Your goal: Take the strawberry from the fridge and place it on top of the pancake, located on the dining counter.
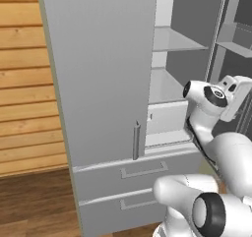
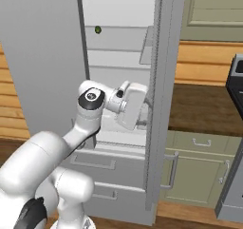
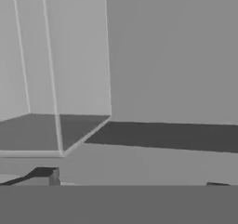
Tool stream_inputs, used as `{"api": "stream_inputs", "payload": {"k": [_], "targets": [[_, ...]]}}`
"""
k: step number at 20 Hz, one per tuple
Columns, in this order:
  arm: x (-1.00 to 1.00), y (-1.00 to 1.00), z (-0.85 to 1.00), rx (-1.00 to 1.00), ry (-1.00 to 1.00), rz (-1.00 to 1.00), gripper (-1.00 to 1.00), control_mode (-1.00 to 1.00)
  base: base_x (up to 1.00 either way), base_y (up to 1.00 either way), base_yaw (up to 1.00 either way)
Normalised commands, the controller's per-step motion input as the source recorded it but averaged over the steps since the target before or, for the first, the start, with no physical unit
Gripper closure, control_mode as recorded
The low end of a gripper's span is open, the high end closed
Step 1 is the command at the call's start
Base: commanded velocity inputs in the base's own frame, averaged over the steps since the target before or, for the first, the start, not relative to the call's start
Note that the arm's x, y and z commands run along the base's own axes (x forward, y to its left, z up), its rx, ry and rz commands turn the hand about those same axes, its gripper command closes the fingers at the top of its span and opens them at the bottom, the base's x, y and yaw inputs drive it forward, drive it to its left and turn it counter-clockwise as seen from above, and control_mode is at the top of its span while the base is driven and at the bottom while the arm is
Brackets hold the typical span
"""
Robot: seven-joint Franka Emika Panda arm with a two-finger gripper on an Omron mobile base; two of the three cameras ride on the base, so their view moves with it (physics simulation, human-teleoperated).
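Here, the end effector (image 2: 141, 121) reaches inside the open fridge (image 2: 42, 57), jaws apart.

Fridge (image 2: 47, 57) stands open, right door swung wide, white shelves inside. Small dark green item (image 2: 98, 30) on an upper shelf. Arm's hand (image 2: 130, 105) reaches in at lower-shelf level; fingertips hidden. Two drawers (image 2: 107, 176) below. Green cabinets (image 2: 194, 168) and brown counter (image 2: 204, 107) to the right.
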Motion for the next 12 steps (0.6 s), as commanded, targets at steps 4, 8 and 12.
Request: {"api": "stream_inputs", "payload": {"k": [4, 8, 12], "targets": [[-0.12, 0.77, 0.04, 0.08, -0.06, 0.02, -1.0, -1.0, 0.0, 0.0, 0.0], [0.0, 0.93, 0.0, 0.56, -0.01, 0.0, -1.0, -1.0, 0.0, 0.0, 0.0], [0.09, 1.0, -0.06, 0.79, -0.06, 0.0, -1.0, -1.0, 0.0, 0.0, 0.0]]}}
